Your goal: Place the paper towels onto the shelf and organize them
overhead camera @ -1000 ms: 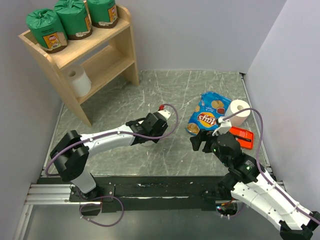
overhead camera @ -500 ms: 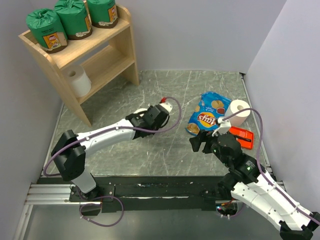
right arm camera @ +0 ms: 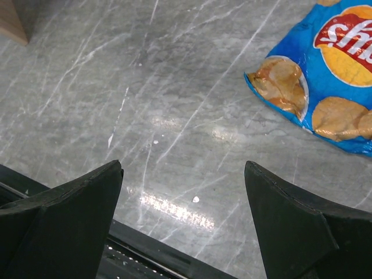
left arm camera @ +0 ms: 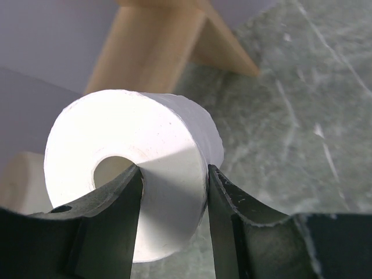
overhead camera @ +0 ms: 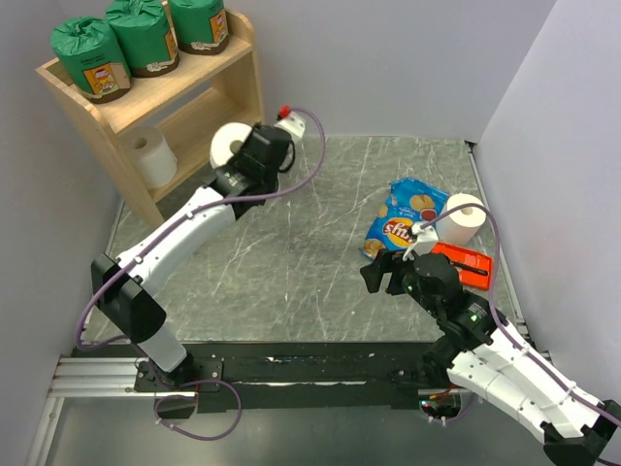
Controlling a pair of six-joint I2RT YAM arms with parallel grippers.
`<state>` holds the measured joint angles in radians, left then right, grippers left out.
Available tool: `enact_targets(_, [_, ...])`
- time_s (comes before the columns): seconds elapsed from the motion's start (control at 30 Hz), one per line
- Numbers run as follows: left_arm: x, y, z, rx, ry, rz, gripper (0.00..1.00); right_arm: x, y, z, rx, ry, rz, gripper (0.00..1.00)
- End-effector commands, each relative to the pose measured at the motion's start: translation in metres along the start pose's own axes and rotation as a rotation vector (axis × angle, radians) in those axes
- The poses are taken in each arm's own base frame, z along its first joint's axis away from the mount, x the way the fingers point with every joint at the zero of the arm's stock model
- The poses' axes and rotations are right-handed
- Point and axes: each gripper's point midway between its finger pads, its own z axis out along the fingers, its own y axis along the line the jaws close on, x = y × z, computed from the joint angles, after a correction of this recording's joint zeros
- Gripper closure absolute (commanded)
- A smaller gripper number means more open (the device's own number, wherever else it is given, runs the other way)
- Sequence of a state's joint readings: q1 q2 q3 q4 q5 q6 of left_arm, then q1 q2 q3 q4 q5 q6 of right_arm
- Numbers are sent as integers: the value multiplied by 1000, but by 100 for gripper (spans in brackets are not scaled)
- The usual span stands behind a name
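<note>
Wrist view: left claw [left arm camera: 174,174] grips white roll [left arm camera: 145,125] through core | top view: roll near shelf [overhead camera: 245,78] | right claw [right arm camera: 183,168] wide

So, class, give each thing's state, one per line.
left gripper: shut on held white roll
right gripper: open, empty
held white roll: aloft beside the shelf
second white roll: upright on lower tier
third white roll: upright beside snack bag
green rolls: upright on top tier

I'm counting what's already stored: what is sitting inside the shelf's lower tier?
One bare white roll stands near the left end of the shelf lower tier. The left gripper and its held roll cover part of the tier's right end.
</note>
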<state>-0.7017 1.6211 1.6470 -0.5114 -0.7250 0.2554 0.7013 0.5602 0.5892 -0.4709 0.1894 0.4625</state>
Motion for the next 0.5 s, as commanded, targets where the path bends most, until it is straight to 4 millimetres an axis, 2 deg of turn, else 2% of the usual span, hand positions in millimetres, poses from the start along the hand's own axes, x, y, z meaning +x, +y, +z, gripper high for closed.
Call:
enact_targets(0.0, [-27,51,7,-127,-54,7,55,-29,15,-7,-52,-83,12,7])
enact_targets(0.1, [-20,68,21,-174,-36,39,55,-33,14,-9,-42,-81,9,7])
enact_targets(0.3, [-12,88,48,-220,1,85,57,-44,20,-16,-61,-103,5,7])
enact_targets(0.47, [-11,94,58,-212,-16,85,57,-47,20,-19,-55,-103,1,7])
